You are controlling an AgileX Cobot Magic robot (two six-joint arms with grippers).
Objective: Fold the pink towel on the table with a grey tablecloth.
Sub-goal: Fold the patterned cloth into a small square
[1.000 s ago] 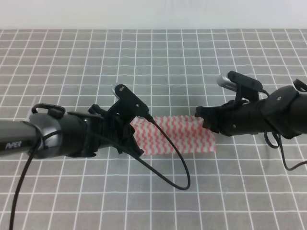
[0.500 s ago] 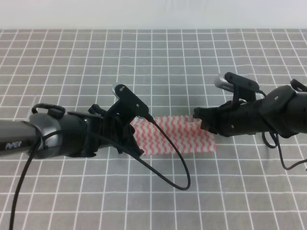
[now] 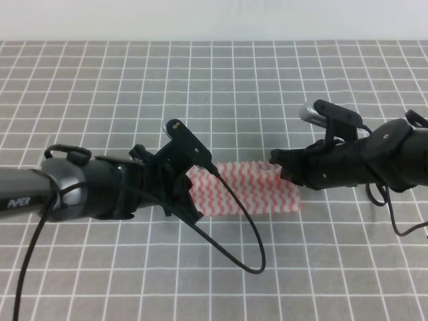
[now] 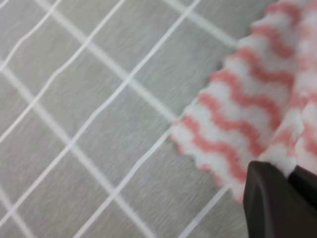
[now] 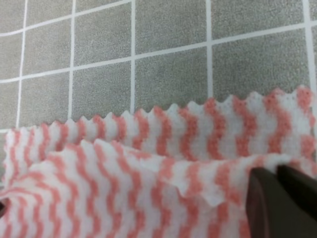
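Observation:
The pink towel [image 3: 249, 190] lies as a flat wavy-striped strip in the middle of the table with a grey tablecloth [image 3: 221, 87]. My left gripper [image 3: 191, 187] is over the strip's left end. In the left wrist view the towel [image 4: 237, 104] bunches up into the dark fingers, so that gripper [image 4: 292, 171] is shut on it. My right gripper [image 3: 280, 166] sits at the strip's far right corner. The right wrist view shows the towel [image 5: 148, 168] with a raised top layer, and the gripper [image 5: 277, 171] shut on that layer's edge.
A black cable [image 3: 249, 257] loops from the left arm down onto the cloth in front of the towel. Another thin cable [image 3: 400, 231] hangs off the right arm. The tablecloth ends at a white wall [image 3: 214, 20] along the back.
The left gripper has shifted slightly to the right over the towel's left end. The right gripper edged a little left, then held still.

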